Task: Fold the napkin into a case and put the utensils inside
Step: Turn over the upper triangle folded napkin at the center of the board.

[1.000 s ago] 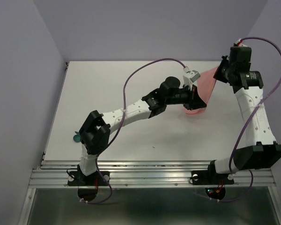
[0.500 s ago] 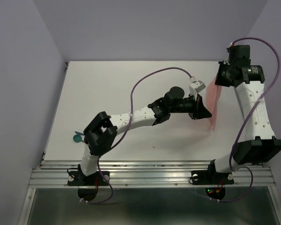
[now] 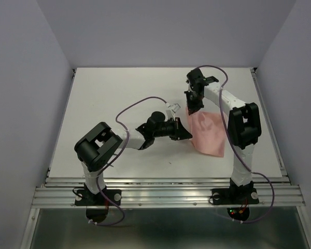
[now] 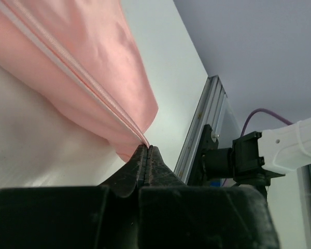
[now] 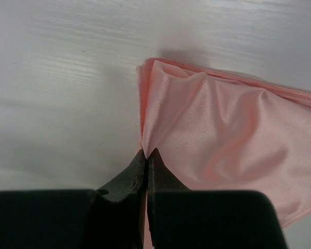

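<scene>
The salmon-pink napkin (image 3: 210, 134) lies on the white table (image 3: 109, 98) right of centre, as a broad creased sheet with layered edges, not a narrow case. My left gripper (image 3: 189, 136) is shut on its left hemmed edge; in the left wrist view the hem runs into the closed tips (image 4: 146, 148) and the napkin (image 4: 88, 57) spreads beyond. My right gripper (image 3: 193, 110) pinches the far left corner. In the right wrist view the napkin (image 5: 228, 145) bunches into the shut tips (image 5: 147, 153). The utensils are mostly hidden beneath my left arm.
Purple cables (image 3: 137, 104) loop over both arms. A metal rail (image 3: 166, 188) runs along the table's near edge, and lilac walls close in the left, back and right sides. The right arm's upright links (image 3: 242, 129) stand just right of the napkin.
Both arms have swung inward and down from the far right. The napkin, hanging in the air before, now rests on the table. Both grippers keep their hold on it.
</scene>
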Robot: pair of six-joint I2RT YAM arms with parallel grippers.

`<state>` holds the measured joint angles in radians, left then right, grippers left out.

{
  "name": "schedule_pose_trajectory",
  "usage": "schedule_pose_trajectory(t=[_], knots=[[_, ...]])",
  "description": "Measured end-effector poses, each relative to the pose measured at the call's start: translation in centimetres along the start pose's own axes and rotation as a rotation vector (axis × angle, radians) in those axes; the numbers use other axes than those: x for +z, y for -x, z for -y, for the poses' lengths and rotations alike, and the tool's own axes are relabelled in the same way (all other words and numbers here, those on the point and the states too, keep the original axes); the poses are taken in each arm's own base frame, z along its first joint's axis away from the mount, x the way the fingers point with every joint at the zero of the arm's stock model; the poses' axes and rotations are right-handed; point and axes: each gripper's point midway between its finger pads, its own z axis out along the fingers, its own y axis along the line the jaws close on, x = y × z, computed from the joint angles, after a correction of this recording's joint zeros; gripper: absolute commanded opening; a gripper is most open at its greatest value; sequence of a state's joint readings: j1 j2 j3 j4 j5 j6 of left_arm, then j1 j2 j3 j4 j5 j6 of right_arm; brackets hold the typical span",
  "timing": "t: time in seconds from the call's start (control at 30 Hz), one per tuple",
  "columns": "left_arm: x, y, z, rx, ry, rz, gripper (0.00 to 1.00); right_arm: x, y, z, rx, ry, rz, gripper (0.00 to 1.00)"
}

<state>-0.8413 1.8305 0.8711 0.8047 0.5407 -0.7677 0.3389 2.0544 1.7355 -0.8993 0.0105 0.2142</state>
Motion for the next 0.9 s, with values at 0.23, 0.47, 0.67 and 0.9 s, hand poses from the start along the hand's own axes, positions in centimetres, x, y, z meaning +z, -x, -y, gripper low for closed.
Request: schedule_pose_trajectory(t=[0.23,0.47,0.67,0.9], knots=[[-1.7,2.1,-0.3,-0.026,-0.01,0.096,0.0,0.3,1.9,-2.9,0.001,0.073,0.039,0.01],[-2.9,2.0,-2.0,-0.094,0.007,0.126,0.0,2.1,1.6,-3.8,0.01,0.099,0.014,0.01],[-3.7,1.3,-2.8,-0.135,0.017,0.131,0.0,3.1,0.9,-5.0,-0.012,0.114,-0.005,0.01],[-5.0,-0.1,-4.6,-0.189,0.064,0.137,0.0,4.4,0.4,-6.8,-0.048,0.125,-0.02,0.01]])
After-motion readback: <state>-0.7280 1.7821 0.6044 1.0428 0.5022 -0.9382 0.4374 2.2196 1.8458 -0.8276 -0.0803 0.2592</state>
